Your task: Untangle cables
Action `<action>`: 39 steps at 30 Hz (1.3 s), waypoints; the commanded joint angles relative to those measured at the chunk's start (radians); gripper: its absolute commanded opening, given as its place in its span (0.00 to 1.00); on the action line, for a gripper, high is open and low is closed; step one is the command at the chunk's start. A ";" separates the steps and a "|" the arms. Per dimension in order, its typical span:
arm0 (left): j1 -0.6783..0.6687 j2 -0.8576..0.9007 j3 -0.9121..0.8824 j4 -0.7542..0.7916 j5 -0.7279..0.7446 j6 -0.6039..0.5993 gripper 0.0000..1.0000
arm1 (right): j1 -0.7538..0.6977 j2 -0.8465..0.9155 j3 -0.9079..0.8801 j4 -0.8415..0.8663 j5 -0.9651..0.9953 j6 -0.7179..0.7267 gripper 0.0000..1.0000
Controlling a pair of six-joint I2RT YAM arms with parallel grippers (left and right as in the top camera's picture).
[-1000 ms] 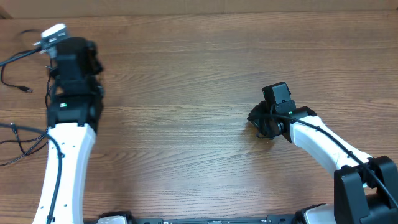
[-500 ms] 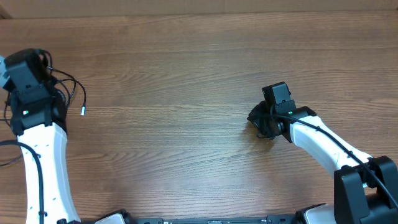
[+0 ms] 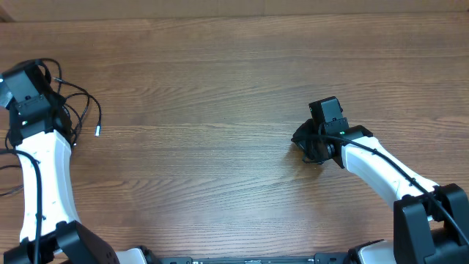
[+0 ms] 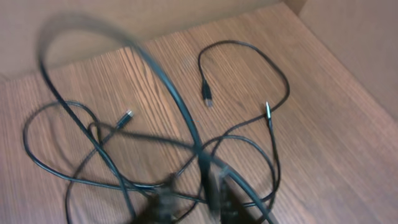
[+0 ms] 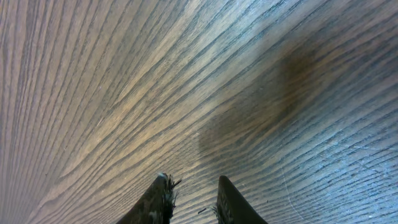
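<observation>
The cables [image 4: 245, 140] lie in a loose tangle of thin black loops at the table's far left corner. In the overhead view they sit as cables [image 3: 79, 101] just right of my left wrist, with a silver tip [image 3: 97, 132] sticking out. A USB plug [image 4: 207, 96], a silver-tipped jack [image 4: 267, 112] and another plug [image 4: 124, 117] lie free on the wood. My left gripper [image 4: 189, 198] is blurred and high over the tangle, its jaws apart, with one cord arching up past the right finger. My right gripper [image 3: 308, 143] rests mid-table, and the right gripper [image 5: 193, 180] is slightly open over bare wood.
Cardboard walls [image 4: 124, 25] close off the corner behind and beside the tangle. More thin cord [image 3: 7, 192] runs off the table's left edge beside my left arm. The right arm's own thick cable [image 3: 381, 158] runs along its white link.
My left arm swung left to the table's edge, and the cable loops now lie to its right. Its jaws have parted. The right arm has not moved.
</observation>
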 commanded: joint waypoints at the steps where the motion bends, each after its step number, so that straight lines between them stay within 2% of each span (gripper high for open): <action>1: 0.005 0.019 0.009 0.008 0.013 -0.011 0.45 | 0.003 0.003 -0.008 0.003 0.016 0.001 0.23; 3: 0.004 0.022 0.009 0.010 0.022 -0.011 0.57 | 0.003 0.003 -0.008 0.004 0.016 0.001 0.23; 8: 0.004 0.022 0.009 0.015 0.104 -0.011 0.74 | 0.003 0.003 -0.008 0.004 0.016 0.001 0.23; 10: 0.004 0.023 0.009 0.014 0.148 -0.011 0.86 | 0.003 0.003 -0.008 0.004 0.016 0.001 0.26; 13: 0.003 0.025 0.009 0.007 0.226 -0.011 0.98 | 0.003 0.003 -0.008 0.004 0.016 0.001 0.30; 20: 0.003 0.026 0.009 -0.079 0.414 -0.012 1.00 | 0.003 0.003 -0.008 0.008 0.016 0.001 0.36; 22: 0.003 0.029 0.009 -0.126 0.491 -0.011 1.00 | 0.003 0.003 -0.008 0.011 0.017 0.001 0.42; 25: 0.003 0.032 0.009 -0.217 0.591 -0.011 1.00 | 0.003 0.003 -0.008 0.017 0.031 0.001 0.57; 27: 0.003 0.032 0.007 -0.286 0.627 -0.011 1.00 | 0.003 0.003 -0.008 0.023 0.055 0.000 0.70; 31: -0.021 0.032 -0.013 -0.398 0.666 -0.006 1.00 | 0.001 0.003 -0.008 0.034 0.101 0.000 0.83; 34: -0.063 0.032 -0.030 -0.422 0.674 0.088 1.00 | 0.000 0.003 -0.008 0.041 0.142 -0.004 0.99; 36: -0.101 0.032 -0.046 -0.426 0.674 0.159 1.00 | 0.000 0.003 -0.008 0.055 0.143 -0.053 1.00; 39: -0.158 0.032 -0.079 -0.428 0.674 0.197 1.00 | 0.000 0.003 -0.008 0.063 0.146 -0.122 1.00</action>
